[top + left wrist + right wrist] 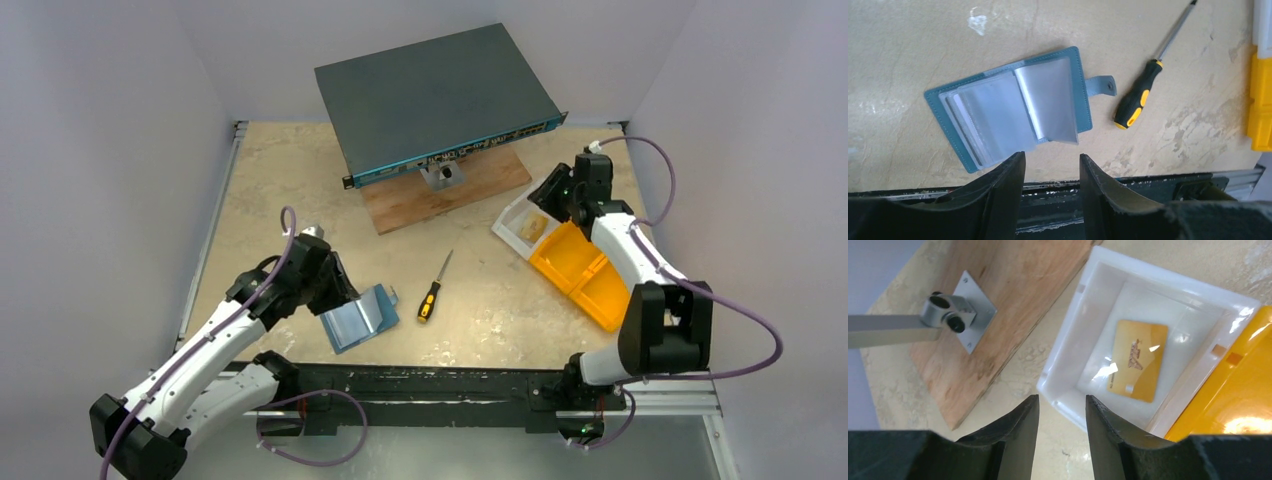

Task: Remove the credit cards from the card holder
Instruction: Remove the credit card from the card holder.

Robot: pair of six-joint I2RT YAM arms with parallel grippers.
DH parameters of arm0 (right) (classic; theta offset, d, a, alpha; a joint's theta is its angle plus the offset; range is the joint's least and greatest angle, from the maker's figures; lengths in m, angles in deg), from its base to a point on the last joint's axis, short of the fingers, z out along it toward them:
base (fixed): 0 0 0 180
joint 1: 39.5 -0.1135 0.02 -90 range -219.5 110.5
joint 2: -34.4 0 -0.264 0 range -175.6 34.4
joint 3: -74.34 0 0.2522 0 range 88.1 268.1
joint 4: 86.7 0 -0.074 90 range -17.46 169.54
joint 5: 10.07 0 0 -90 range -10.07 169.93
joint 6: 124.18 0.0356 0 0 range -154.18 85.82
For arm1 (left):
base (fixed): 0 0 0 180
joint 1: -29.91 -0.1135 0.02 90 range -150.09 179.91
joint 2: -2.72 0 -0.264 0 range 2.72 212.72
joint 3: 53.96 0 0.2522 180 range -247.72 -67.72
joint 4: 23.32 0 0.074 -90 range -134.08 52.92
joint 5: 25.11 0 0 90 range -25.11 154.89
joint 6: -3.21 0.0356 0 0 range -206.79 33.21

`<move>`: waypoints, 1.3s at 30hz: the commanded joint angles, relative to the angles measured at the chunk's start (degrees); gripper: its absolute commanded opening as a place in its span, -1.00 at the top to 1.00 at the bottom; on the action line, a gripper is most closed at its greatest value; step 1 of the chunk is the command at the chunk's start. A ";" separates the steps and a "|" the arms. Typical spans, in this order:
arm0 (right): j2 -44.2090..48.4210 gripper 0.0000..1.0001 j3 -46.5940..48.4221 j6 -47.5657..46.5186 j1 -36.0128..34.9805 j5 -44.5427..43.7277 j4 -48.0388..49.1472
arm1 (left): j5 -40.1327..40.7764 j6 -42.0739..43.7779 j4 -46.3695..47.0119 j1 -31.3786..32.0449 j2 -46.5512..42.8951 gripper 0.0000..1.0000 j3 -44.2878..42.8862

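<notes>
**Card holder open on the tabletop, one gold card in the white tray**

From above, you saw the card holder (pixel 358 318) lying open near the front edge of the tabletop (pixel 300 200), just beside your left tool (pixel 338 300). A screwdriver (pixel 432 290) lay to its right. Your left wrist camera showed the inside: clear plastic sleeves fanned across the pale blue lining of the card holder (pixel 1013 112), its snap tab pointing toward the screwdriver (pixel 1138 100). The fingers of the left tool (pixel 1050 160) stood apart above the holder's near edge, with nothing between them.

Your right wrist camera showed what the overhead view only hinted at: a gold card (pixel 1138 360) lying flat in the white tray (pixel 1168 277), beside a yellow bin (pixel 1238 385) and a wooden board (pixel 998 305) with a metal bracket (pixel 950 310). The right tool (pixel 1062 402) hung over the tray's near corner, fingers apart and empty.

The card carried a printed emblem and small lettering, too fine to read.
</notes>
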 commanded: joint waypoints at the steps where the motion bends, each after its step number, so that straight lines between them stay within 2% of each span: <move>1: 5.54 0.19 -2.20 -2.97 -4.29 2.52 -1.60 | 7.30 -7.08 -3.61 -0.76 -0.66 0.14 1.02; 8: 7.31 0.17 -4.06 -0.31 -24.75 4.67 1.99 | 10.69 -13.27 -7.47 -4.18 -0.31 0.23 4.34; 14: 3.38 0.18 -1.94 1.97 -41.80 1.98 6.05 | 9.33 -9.06 -7.70 -12.38 -0.18 0.23 4.45; 21: -4.71 0.18 5.14 0.03 -55.20 -1.93 6.12 | 7.27 -6.12 -7.12 -17.38 0.83 0.21 4.02; 28: -14.93 0.17 15.60 -3.99 -63.80 -7.62 0.98 | 4.88 -5.79 -6.01 -19.75 1.28 0.21 4.14; 39: -26.06 0.16 23.17 -6.83 -66.40 -10.43 -3.16 | 3.90 -4.63 -6.21 -21.11 0.91 0.21 4.14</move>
